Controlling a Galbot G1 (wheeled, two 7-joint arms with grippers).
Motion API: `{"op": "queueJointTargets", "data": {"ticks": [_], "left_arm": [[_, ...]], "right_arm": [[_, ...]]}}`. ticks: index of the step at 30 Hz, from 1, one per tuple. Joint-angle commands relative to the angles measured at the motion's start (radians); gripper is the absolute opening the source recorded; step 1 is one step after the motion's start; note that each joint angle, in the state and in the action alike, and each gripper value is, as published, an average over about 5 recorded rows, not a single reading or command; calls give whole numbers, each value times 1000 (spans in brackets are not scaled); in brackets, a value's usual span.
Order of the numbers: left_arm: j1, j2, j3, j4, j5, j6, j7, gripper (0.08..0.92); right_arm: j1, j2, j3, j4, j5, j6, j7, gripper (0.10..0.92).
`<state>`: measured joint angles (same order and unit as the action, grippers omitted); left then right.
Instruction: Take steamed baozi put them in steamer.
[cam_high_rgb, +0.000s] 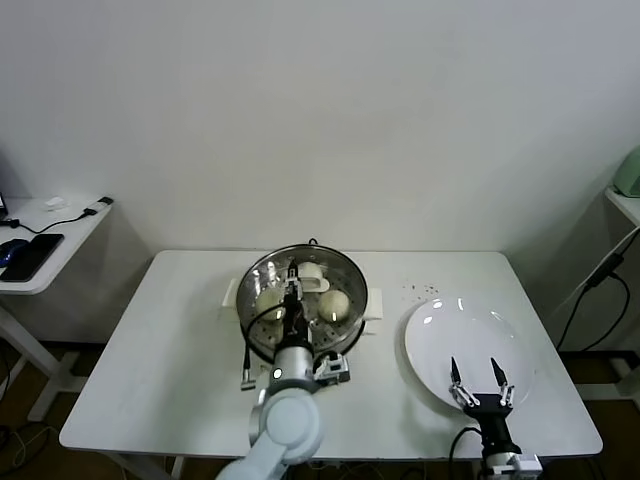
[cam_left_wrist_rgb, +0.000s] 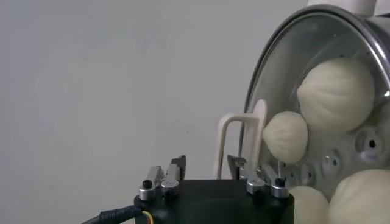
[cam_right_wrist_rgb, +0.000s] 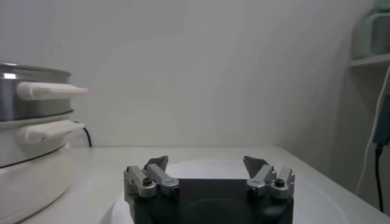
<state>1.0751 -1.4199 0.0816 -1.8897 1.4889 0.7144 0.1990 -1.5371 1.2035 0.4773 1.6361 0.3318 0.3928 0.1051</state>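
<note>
The steamer (cam_high_rgb: 352, 277) stands mid-table, a shiny pot with white side handles. Steamed baozi lie on its perforated tray: one (cam_high_rgb: 335, 303) on the right side, one (cam_high_rgb: 270, 301) on the left. My left gripper (cam_high_rgb: 294, 284) hangs over the steamer's middle and back, open and empty. The left wrist view shows its gripper (cam_left_wrist_rgb: 206, 165) with jaws apart, the steamer (cam_left_wrist_rgb: 263, 78), a white handle (cam_left_wrist_rgb: 234, 137) and several baozi, the largest (cam_left_wrist_rgb: 338, 94) and a smaller one (cam_left_wrist_rgb: 286, 137). My right gripper (cam_high_rgb: 479, 379) is open and empty over the white plate (cam_high_rgb: 470, 330); it also shows in the right wrist view (cam_right_wrist_rgb: 207, 165).
The plate (cam_right_wrist_rgb: 320, 196) holds nothing. The steamer's side (cam_right_wrist_rgb: 27, 106) is to the left of the right gripper. Dark specks (cam_high_rgb: 424, 290) lie on the table behind the plate. A side table (cam_high_rgb: 45, 250) with a phone stands at far left, cables at far right.
</note>
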Motion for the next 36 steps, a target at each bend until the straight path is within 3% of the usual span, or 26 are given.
{"op": "queueJointTargets", "data": {"ticks": [1,4,7,10,13,17,22,28,36], "left_arm": [[73,69,-14,-176,-165,-27,-19,514],[110,84,-52,-232,-307,-83,-87,601],[147,86,-127,-262,-580,-203,-215,687],[182,83,-238,-288,-877,-308,-336,769],[229,82,-390,-323,-1178,-394,-389,812],[308,93,-615,-329,-1518,-548,-385,822],[398,166,-806,-249,-1880,-667,-325,823],[459,252,-830,-47,-1993,-883,-258,823],[469,253,-764,110,-1931,-1025,-221,823]], "right_arm": [[5,-6,-21,3,-2,-16,7,823],[6,-10,-31,7,2,-21,16,823],[1,-16,-42,21,25,-5,33,823],[-6,-26,-46,43,48,6,43,823],[-11,-36,-43,56,41,-5,52,823],[-11,-43,-40,62,11,-28,71,823],[-5,-48,-36,61,6,-23,71,823],[-2,-58,-37,57,10,-15,66,823],[4,-54,-38,48,15,-6,63,823]]}}
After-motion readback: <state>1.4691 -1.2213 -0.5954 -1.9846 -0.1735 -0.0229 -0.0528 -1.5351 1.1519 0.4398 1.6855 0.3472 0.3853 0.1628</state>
